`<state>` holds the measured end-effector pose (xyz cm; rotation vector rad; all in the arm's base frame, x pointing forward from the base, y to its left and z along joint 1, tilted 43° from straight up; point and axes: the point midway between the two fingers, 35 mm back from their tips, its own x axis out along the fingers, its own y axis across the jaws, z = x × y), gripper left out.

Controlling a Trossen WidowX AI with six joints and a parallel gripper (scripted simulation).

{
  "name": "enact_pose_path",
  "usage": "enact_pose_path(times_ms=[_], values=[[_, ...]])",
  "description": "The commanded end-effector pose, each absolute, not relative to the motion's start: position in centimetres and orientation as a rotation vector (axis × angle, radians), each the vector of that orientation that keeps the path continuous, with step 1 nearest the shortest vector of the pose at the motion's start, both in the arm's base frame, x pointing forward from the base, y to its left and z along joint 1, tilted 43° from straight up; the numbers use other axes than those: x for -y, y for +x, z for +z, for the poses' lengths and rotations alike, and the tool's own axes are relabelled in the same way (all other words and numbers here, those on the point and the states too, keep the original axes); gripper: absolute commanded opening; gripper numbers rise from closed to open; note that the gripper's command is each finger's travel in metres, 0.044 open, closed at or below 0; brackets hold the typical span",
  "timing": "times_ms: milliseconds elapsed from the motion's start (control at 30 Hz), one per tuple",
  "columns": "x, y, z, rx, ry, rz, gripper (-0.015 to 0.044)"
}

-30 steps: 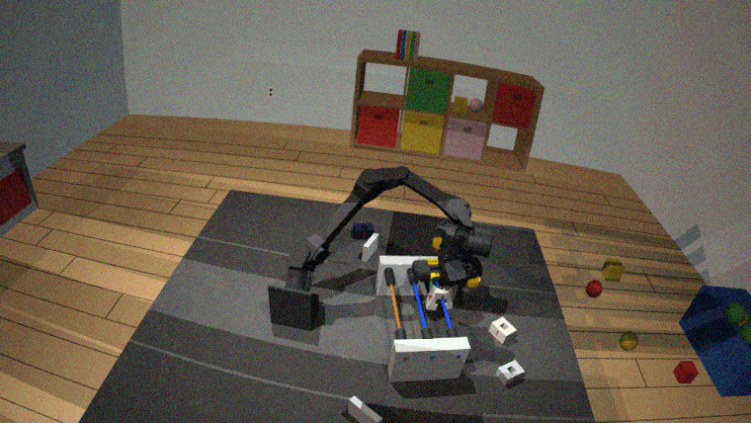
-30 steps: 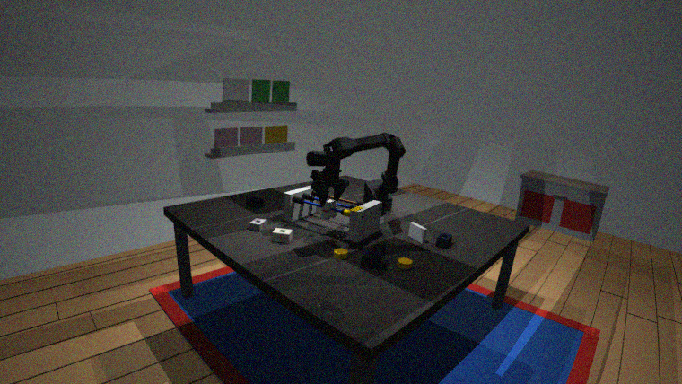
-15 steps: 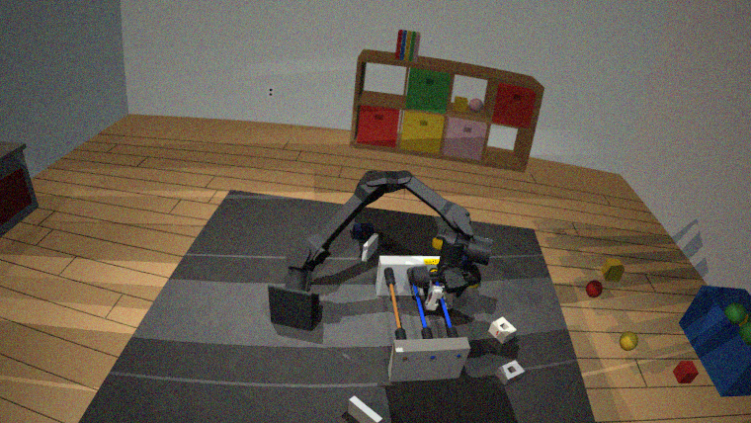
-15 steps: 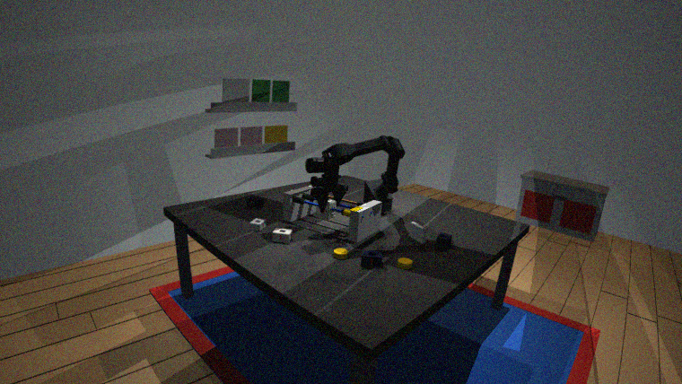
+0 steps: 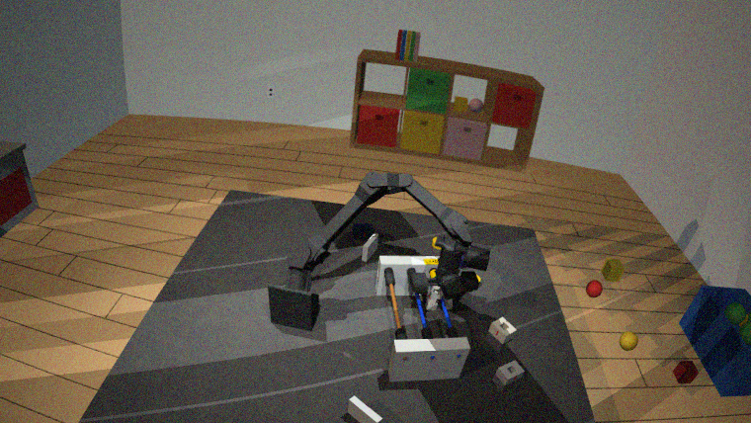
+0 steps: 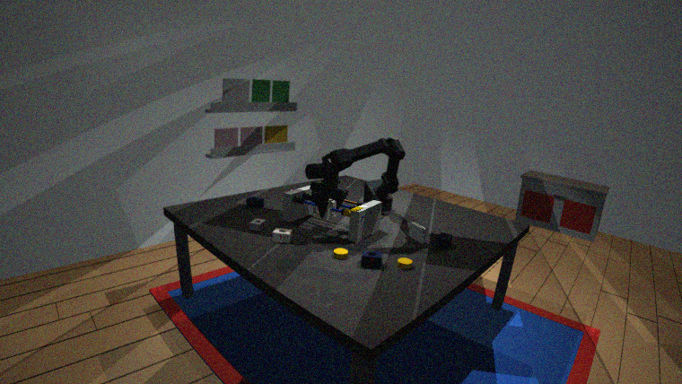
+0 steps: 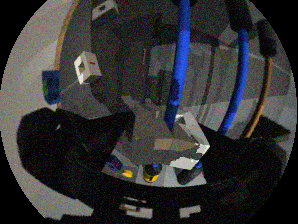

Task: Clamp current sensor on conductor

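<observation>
The grey-white current sensor (image 5: 434, 296) (image 6: 332, 206) (image 7: 160, 136) is at the outer blue conductor (image 5: 446, 313) (image 7: 182, 55), which runs into it in the wrist view and shows again beyond it. Whether its jaws are latched, and its arrow, cannot be made out. A yellow marker (image 5: 431, 261) (image 6: 354, 209), too small to read, is on the rear white block near this conductor's yellow-banded end (image 7: 151, 173). My gripper (image 5: 439, 293) (image 7: 161, 119) is open, with its dark fingers on either side of the sensor, holding nothing. Contact between fingers and sensor cannot be told.
Another blue conductor (image 5: 421, 309) (image 7: 242, 75) and an orange one (image 5: 394, 307) (image 7: 265, 90) run alongside between the rear block (image 6: 361, 230) and front block (image 5: 428, 362). Two white blocks (image 5: 501, 329) (image 5: 508, 372), yellow discs (image 6: 340, 253) (image 6: 405, 263) and dark blue blocks (image 6: 371, 259) (image 6: 443, 240) stand around.
</observation>
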<state>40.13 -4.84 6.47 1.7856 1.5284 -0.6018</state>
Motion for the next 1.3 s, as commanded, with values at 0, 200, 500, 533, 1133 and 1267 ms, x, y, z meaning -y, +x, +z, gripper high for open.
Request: enact_pose_path(times_ms=[0,200,500,533,1133,1267], values=[[4.60,40.02,6.03,-1.538,1.790,-0.610,0.0440],[4.80,40.13,6.44,-1.529,1.785,-0.602,0.0400],[4.80,40.13,6.44,-1.529,1.785,-0.602,0.0340],[4.80,40.13,6.44,-1.529,1.785,-0.602,0.0333],[4.80,40.13,6.44,-1.529,1.785,-0.602,0.0213],[4.92,40.20,6.45,-1.482,1.817,-0.585,0.0108]])
